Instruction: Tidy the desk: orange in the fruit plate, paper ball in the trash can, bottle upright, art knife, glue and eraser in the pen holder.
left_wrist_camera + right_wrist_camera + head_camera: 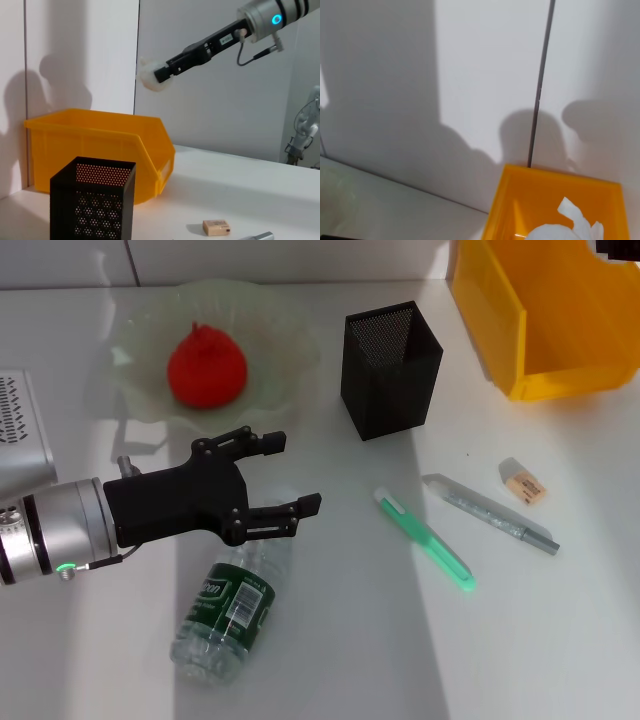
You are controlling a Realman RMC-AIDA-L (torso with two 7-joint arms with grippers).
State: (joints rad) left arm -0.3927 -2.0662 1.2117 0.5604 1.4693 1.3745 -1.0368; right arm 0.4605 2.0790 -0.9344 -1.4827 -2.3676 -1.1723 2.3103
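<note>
Paper ball (152, 78) is clamped in right gripper (161, 76) above trash can (100, 135); release w/ care, while left gripper (290, 473), fingers apart, hovers over bottle (225, 615).

No legible text on bottle (226, 608) label.

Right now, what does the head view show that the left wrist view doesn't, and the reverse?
Only the head view shows the orange in the fruit plate, the bottle lying on its side, the open left gripper above it, and a green pen-like stick. Only the left wrist view shows the right gripper holding the paper ball above the trash can. Both share the trash can, pen holder and eraser.
</note>
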